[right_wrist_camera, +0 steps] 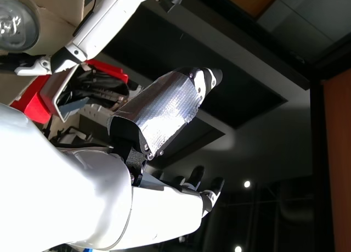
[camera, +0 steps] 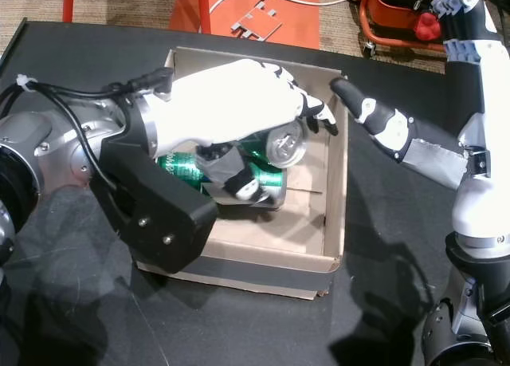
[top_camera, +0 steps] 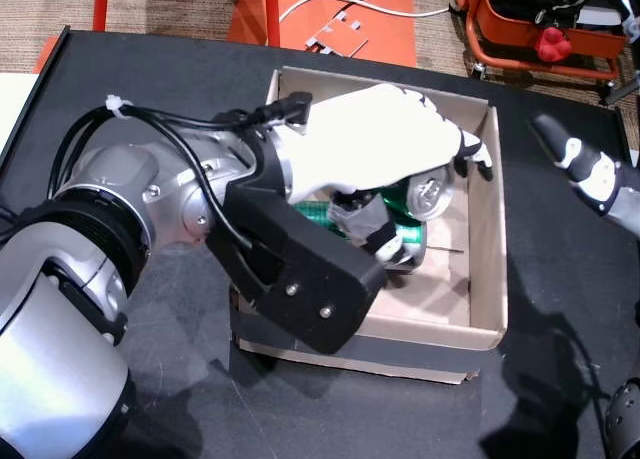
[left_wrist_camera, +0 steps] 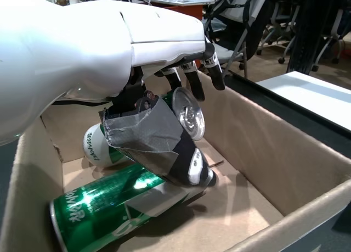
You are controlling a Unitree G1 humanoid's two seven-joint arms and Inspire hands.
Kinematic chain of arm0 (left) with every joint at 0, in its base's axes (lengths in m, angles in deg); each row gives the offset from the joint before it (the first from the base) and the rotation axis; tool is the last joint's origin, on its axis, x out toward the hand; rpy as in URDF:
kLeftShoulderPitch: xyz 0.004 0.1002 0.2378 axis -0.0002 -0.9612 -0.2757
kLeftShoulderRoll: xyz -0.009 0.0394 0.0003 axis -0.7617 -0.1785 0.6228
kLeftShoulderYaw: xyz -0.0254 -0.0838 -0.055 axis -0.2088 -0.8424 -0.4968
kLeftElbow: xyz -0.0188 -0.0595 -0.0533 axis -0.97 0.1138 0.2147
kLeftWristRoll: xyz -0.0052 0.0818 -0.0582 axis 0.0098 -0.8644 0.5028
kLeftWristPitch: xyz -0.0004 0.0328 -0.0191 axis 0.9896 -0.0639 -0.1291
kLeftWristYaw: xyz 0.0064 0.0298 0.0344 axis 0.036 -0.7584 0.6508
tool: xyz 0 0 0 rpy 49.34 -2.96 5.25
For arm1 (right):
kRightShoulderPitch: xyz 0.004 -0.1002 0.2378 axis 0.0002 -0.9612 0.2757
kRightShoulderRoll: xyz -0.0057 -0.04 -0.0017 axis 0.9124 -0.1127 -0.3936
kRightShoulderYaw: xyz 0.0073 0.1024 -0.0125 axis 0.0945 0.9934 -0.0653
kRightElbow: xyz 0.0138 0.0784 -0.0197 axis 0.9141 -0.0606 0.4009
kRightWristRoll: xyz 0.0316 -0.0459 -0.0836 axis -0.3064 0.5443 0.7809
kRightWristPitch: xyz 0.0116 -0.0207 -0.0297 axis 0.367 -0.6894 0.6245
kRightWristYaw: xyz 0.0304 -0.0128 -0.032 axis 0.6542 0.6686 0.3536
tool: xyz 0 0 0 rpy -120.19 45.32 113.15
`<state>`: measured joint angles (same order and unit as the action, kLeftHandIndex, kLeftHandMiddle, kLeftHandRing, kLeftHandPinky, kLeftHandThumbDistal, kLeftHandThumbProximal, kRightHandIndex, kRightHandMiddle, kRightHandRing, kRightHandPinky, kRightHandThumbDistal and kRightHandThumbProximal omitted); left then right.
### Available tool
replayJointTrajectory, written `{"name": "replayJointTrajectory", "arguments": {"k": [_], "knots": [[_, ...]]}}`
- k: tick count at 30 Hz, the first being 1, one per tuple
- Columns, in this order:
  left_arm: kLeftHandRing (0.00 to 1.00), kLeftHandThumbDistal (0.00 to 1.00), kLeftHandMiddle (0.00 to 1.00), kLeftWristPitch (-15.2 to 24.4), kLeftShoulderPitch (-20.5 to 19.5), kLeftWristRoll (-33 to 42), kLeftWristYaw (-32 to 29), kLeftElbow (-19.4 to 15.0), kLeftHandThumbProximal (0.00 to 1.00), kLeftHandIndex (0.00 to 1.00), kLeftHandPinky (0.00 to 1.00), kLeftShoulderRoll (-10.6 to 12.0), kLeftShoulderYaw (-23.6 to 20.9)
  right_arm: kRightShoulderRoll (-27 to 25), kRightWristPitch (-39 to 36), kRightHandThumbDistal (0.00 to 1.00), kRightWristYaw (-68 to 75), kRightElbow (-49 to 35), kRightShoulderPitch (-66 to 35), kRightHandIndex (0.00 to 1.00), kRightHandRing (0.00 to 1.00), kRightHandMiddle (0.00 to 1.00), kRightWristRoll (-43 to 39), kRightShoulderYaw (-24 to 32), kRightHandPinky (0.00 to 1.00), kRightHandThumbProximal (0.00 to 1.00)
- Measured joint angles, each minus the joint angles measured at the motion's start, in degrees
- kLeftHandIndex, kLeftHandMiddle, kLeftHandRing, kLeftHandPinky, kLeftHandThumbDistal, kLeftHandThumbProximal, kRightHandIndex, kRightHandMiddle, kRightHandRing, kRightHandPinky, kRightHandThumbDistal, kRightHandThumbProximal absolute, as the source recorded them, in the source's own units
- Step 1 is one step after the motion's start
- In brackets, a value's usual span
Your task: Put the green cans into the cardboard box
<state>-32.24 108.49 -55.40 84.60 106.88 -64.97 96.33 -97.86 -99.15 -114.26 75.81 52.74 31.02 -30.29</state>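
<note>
**Left hand over the cans, deep in the box**

The left hand (top_camera: 370,139) reaches into the cardboard box (top_camera: 488,279) from the left, palm down, its white back arched over the cans. In the left wrist view the fingers (left_wrist_camera: 193,79) curl down around a tilted green can (left_wrist_camera: 186,110) whose silver top faces the right wall; the taped thumb (left_wrist_camera: 156,139) presses in from below. The can sits between fingers and thumb, but the hand is opening, and its top shows in both head views (camera: 287,145).

Below it, a second green can (left_wrist_camera: 104,205) lies on its side on the box floor near the camera. Both cans are inside the box.

The right half of the box floor is bare cardboard, and the near wall stands clear of the hand. The fingertips (top_camera: 478,159) hang just beside the right wall's rim at the far corner.

The right hand (camera: 374,119) hovers outside the box, near its far right corner, over the black table (top_camera: 560,319). Its fingers are extended and apart, holding nothing. Beyond the table's far edge sits an orange frame (top_camera: 340,9) on the floor.
</note>
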Motion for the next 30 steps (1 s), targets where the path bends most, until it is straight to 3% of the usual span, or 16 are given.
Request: {"name": "replayJointTrajectory", "arguments": {"k": [13,19,25,28,30], "knots": [[0.86,1.00,0.84,-0.07,0.22,0.08,-0.23,0.00,0.21,0.98,0.89,-0.74,0.09,-0.79,-0.82,1.00,-0.48,2.17,0.19,0.93,0.90,0.95,-0.15,-0.43,0.95,0.69],[0.86,1.00,0.85,0.12,2.80,4.32,-2.64,-0.05,0.25,0.98,0.87,-4.17,-4.60,-1.73,-0.79,1.00,-1.55,4.22,0.72,0.93,0.91,0.95,-0.33,-0.43,0.96,0.68],[0.88,1.00,0.86,2.57,4.74,13.25,-8.71,-0.50,0.19,0.97,0.86,-9.68,-13.12,-2.03,0.91,1.00,-2.03,7.35,2.70,0.96,0.91,0.96,-0.09,-0.40,0.95,0.62],[0.92,1.00,0.91,5.93,4.05,21.68,-15.77,-1.29,0.08,1.00,0.86,-12.40,-20.05,-2.08,3.40,1.00,-2.62,8.69,3.44,0.99,0.92,0.98,-0.22,-0.33,0.96,0.60],[0.92,1.00,0.93,7.81,2.68,29.58,-23.38,-2.01,0.08,0.99,0.85,-13.99,-25.90,-2.13,4.65,1.00,-3.17,9.53,3.67,0.99,0.92,0.98,-0.31,-0.18,0.96,0.61]]}}
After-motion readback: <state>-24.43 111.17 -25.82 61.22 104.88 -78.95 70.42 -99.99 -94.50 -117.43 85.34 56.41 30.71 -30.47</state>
